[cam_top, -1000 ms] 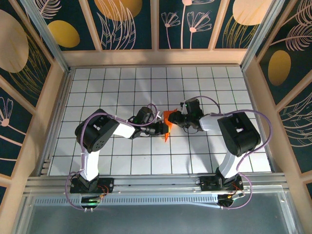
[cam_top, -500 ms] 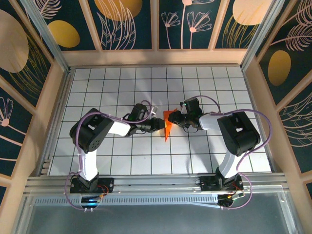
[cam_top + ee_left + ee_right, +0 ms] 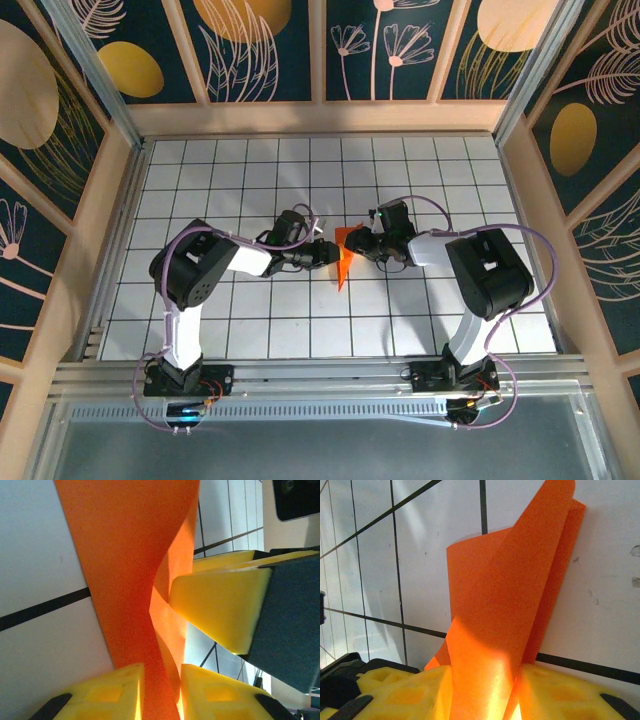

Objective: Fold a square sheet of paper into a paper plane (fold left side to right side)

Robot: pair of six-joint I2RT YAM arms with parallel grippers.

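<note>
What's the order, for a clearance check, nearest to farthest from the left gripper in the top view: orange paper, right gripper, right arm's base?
1. Orange paper, between the left gripper's fingers.
2. Right gripper, just right of it.
3. Right arm's base, near right edge.

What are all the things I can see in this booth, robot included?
paper: one, bright orange, folded to a point, at mid-table between the two arms
table: one, white with black grid lines, floor of the booth
walls: three sides, dark blue with gold and pink plant shapes, wood-framed
rail: one, silver metal, along the near edge by the arm bases
left arm: one, black and white, reaching right to the paper
right arm: one, black and white, reaching left to the paper
left fingers: two, yellow, closing on the paper
right fingers: two, yellow, part open around the paper
</note>
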